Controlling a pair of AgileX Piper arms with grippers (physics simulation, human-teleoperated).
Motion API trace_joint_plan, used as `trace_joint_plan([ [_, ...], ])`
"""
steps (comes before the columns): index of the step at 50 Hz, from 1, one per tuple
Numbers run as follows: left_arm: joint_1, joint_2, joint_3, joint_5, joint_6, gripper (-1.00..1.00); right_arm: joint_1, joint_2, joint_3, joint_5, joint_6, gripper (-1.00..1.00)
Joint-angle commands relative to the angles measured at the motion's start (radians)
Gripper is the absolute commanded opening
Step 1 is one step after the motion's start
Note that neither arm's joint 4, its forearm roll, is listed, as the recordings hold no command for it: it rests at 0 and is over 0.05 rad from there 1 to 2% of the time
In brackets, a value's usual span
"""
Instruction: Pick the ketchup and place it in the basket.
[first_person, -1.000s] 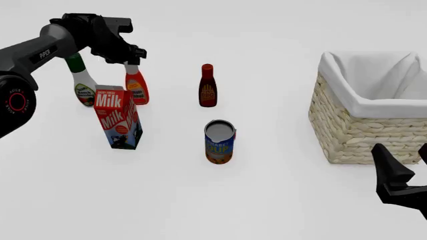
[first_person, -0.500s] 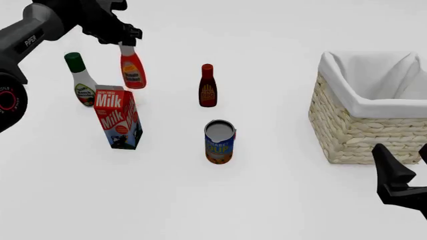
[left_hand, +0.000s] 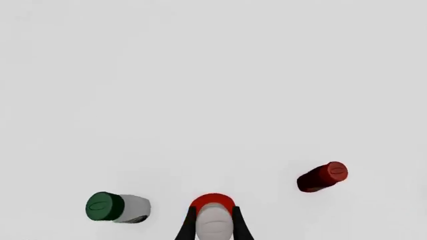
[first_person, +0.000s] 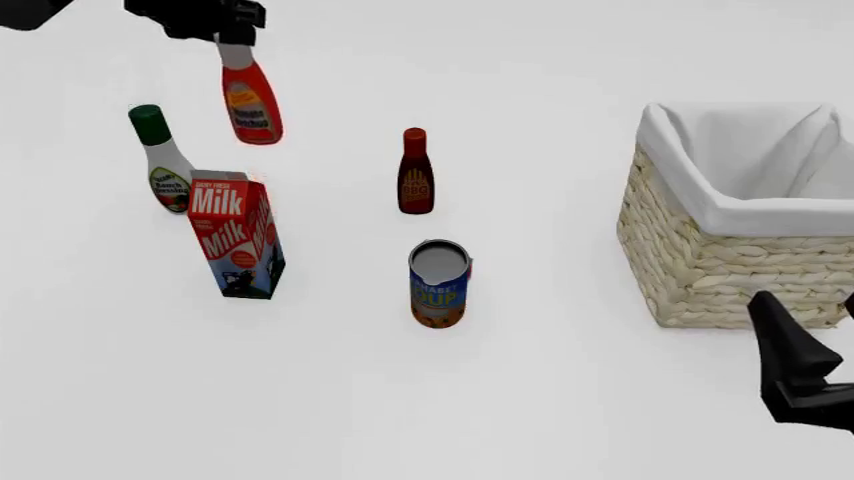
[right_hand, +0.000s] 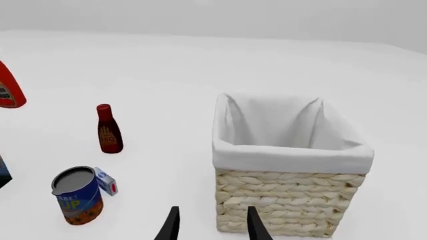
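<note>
The left gripper (first_person: 230, 22) is pinching the ketchup (first_person: 250, 105) by its cap, jaws closed. Hanging from that narrow neck, the light, stiff bottle is held steady.

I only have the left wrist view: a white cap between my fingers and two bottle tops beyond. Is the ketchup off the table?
Observer: Yes. In the front view the ketchup hangs by its cap from the left gripper, above the ranch bottle and milk carton.
Operator: Where's the basket?
Observer: Far right of the front view; the basket is upright, with nothing visible inside its white lining.
Operator: Anything standing between?
Observer: The dark sauce bottle and a closed soup can stand between.
Operator: And the right arm?
Observer: The right gripper is open, near the basket's front wall.
</note>
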Motion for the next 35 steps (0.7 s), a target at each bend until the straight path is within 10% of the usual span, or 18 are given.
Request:
trace_joint_plan([
  [1,-0.021,-0.126,0.037,0.037,0.020,-1.00,0.071,-0.127,-0.038,0.121,-0.048,1.00],
  [35,-0.108,-0.441,0.287,0.093,0.015,-1.00,0.468,0.059,-0.306,0.156,-0.110,1.00],
])
